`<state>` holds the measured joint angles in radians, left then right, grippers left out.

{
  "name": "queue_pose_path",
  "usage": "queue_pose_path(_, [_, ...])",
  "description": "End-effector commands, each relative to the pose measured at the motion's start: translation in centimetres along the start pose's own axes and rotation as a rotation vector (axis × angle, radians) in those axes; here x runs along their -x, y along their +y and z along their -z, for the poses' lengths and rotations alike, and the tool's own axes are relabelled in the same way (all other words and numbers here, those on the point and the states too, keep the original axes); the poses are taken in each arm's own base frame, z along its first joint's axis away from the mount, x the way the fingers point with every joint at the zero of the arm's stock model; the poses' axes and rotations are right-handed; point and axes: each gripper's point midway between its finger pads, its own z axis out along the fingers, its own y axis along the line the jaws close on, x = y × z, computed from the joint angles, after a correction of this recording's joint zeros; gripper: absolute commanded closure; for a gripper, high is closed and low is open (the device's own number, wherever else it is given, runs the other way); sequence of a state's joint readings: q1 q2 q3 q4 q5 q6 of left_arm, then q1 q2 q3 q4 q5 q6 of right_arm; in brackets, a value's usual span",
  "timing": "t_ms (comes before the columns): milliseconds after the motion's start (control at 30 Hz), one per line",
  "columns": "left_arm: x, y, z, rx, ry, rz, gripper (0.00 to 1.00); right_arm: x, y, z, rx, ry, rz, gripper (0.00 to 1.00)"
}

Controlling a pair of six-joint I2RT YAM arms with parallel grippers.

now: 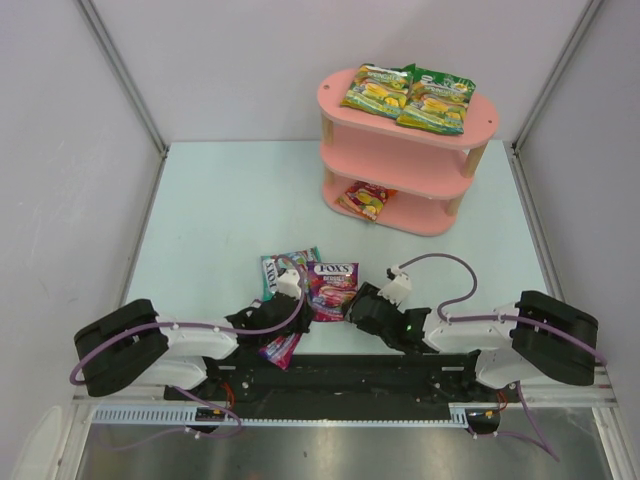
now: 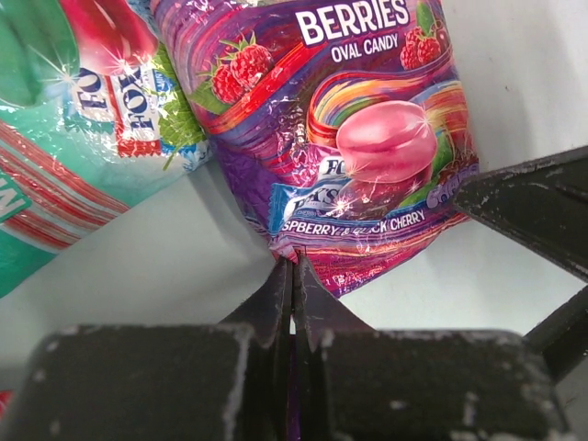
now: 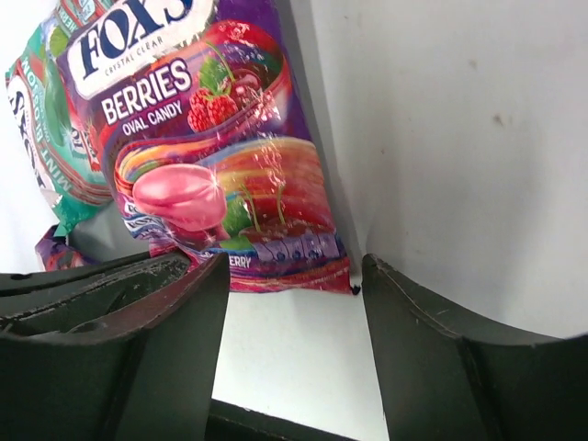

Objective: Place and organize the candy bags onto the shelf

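Note:
A purple berries candy bag lies on the table beside a teal candy bag. My left gripper is shut on the lower left corner of the purple bag. The right gripper stands open at the same bag's lower right corner, one finger touching its edge. Partly under the left arm lies another purple-magenta bag. The pink shelf holds two green-yellow bags on top and an orange-red bag on a lower tier.
White walls with metal corner posts close in the pale table. The shelf stands at the back right. The arms' black base rail runs along the near edge.

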<state>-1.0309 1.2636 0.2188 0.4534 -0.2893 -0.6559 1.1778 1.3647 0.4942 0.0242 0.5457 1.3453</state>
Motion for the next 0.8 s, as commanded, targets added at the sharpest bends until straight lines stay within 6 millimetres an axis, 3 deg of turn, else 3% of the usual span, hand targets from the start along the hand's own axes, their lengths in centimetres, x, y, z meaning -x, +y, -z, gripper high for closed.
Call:
queue_pose_path(0, [-0.2,-0.9,-0.1,-0.02,0.035,0.017,1.0,1.0,-0.6,0.5,-0.049,-0.11,-0.047,0.37])
queue_pose_path(433, [0.7,-2.1,0.4,-0.056,0.024,0.029,1.0,1.0,-1.2,-1.3,-0.078,-0.11,-0.098,0.41])
queue_pose_path(567, [0.8,-2.3,0.6,-0.067,0.022,0.036,1.0,0.4,-0.6,-1.9,-0.054,-0.061,-0.099,0.63])
queue_pose_path(700, [0.8,-2.6,0.6,-0.076,0.023,0.039,1.0,0.2,0.8,-2.3,0.004,-0.035,-0.077,1.0])
queue_pose_path(767, [0.8,-2.6,0.7,-0.077,0.024,0.042,1.0,0.1,1.5,-2.1,0.032,-0.029,-0.061,1.0])
